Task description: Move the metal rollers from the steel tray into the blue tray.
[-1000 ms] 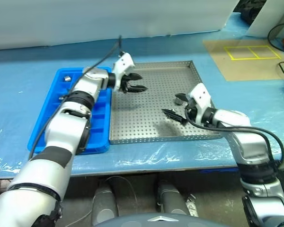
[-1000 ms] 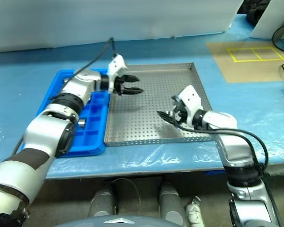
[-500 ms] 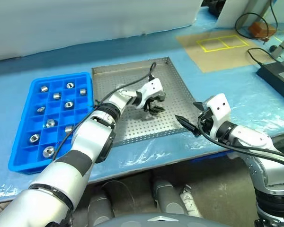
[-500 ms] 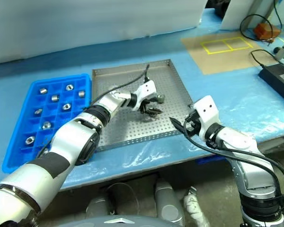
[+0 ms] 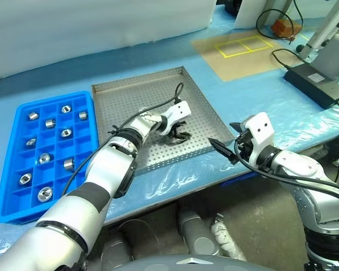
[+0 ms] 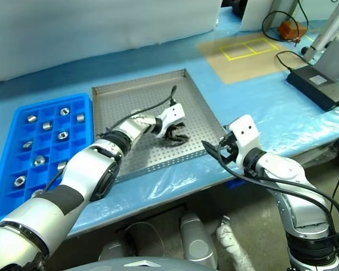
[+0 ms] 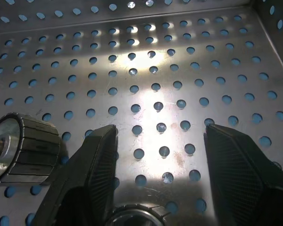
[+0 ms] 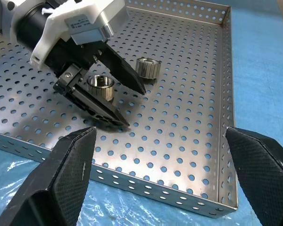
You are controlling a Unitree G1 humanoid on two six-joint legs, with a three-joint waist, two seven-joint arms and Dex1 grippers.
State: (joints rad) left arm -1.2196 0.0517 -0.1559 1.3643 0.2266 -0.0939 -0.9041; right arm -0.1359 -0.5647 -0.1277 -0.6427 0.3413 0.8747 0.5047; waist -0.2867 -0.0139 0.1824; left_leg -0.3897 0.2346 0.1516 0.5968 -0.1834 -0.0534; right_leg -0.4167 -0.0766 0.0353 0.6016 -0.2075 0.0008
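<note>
The steel tray [image 5: 124, 96] lies on the blue-covered table, with the blue tray [image 5: 1, 169] to its left. Several metal rollers [image 5: 66, 108] sit in the blue tray's compartments. My left gripper [image 8: 134, 107] is low over the steel tray's right half. It is open, and its fingers straddle one roller [image 8: 100, 86] standing on the perforated floor. A second roller [image 8: 147, 67] stands upright just beyond, outside the fingers. My right gripper [image 5: 221, 134] hovers open and holding nothing by the steel tray's front right corner.
A black box with cables [image 5: 316, 84] rests at the right edge of the table. A brown mat with yellow tape squares [image 5: 243, 44] lies behind the steel tray. The table's front edge runs close under my right gripper.
The view has swung right. My left gripper crossed the steel tray and sank around a roller. My right gripper drew back from over the tray to its front right corner.
</note>
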